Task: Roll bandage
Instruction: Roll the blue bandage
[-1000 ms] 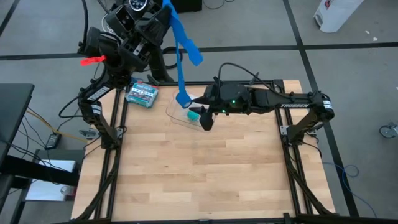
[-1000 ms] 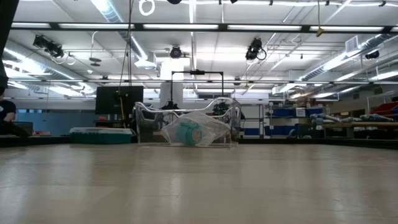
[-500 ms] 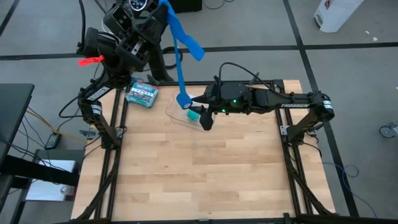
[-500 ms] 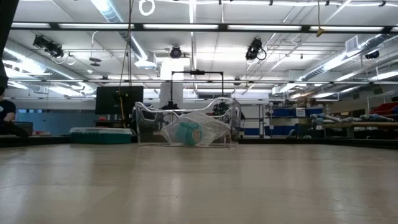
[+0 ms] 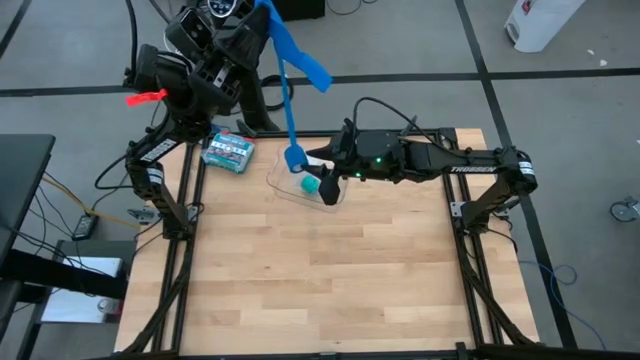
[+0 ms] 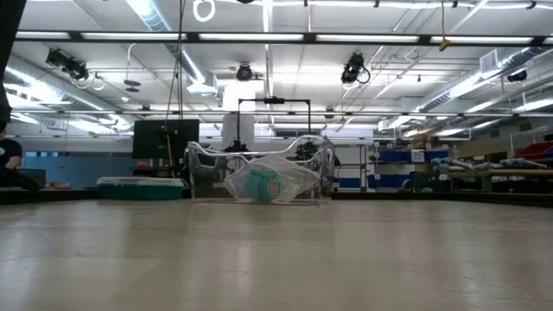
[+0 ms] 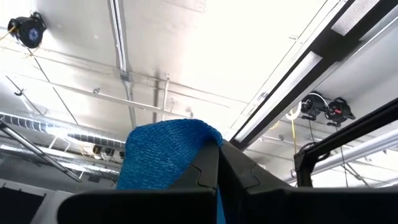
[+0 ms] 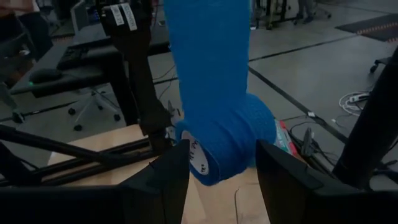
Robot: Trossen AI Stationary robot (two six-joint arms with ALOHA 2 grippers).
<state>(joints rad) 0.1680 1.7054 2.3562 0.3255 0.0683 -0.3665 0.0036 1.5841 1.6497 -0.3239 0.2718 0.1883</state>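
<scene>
Bright blue bandage (image 5: 290, 95) strung as a long strip between the two arms, long axis running steeply from the raised left pincer (image 5: 262, 12) beyond the tabletop's (image 5: 320, 270) far edge, down to a small blue roll at the right pincer (image 5: 312, 165), over the far middle of the tabletop. Free tail flapping off the high end, past the left pincer. Rolled end directly ahead of the right pincer in the right wrist view, sitting between the two dark fingers (image 8: 158, 180), white core end facing the camera, strip rising straight up from it. Right arm plainly nearer the roll; left arm holding only the far end aloft.

Left pincer clamped tight on the strip, blue fabric (image 7: 165, 152) bunched just above the meeting fingers in the left wrist view. Right pincer standing partly open, fingers flanking the roll on both sides (contact with the roll's sides not clear from these views, so a real grip cannot be confirmed). Judged as mid-winding: much strip left hanging unrolled.

Just under the right pincer, a clear plastic tray (image 5: 285, 182) with a small teal-green roll (image 5: 311, 185) in it; a green-and-white printed box (image 5: 228, 151) near the tabletop's far left corner.
</scene>
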